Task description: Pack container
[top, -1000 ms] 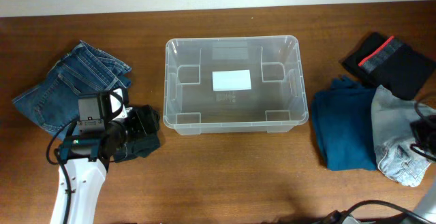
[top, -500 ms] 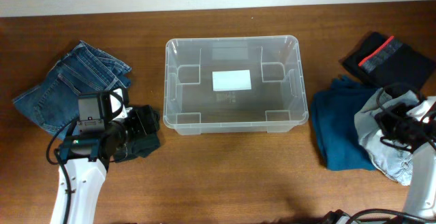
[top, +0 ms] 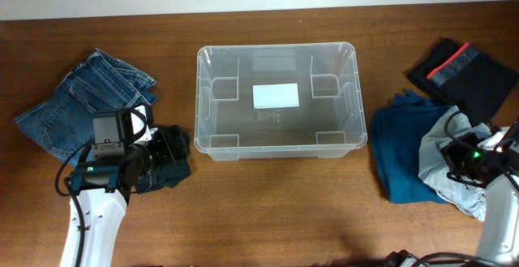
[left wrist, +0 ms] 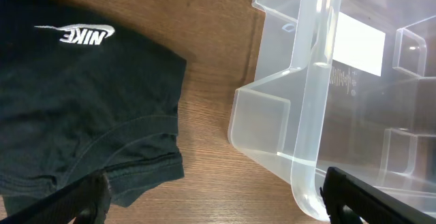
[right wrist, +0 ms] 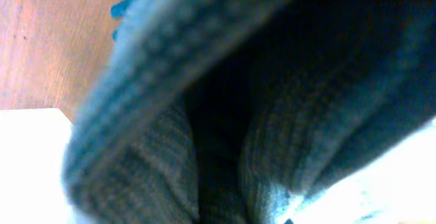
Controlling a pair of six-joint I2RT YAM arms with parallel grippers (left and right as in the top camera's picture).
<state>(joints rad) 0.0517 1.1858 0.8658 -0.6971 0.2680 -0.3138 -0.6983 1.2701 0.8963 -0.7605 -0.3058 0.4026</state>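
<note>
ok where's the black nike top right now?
Overhead, the black Nike top lies flat on the left side of the table, between the jeans and the near-left corner of the container. The left wrist view shows bare wood between top and container.

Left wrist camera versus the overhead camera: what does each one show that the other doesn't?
Only the left wrist view shows the white Nike logo on the black shirt. Only the overhead shows the teal cloth, the red-striped black garment and the right claw closed on a pale garment. Both show the black shirt, the container and its white label.
</note>
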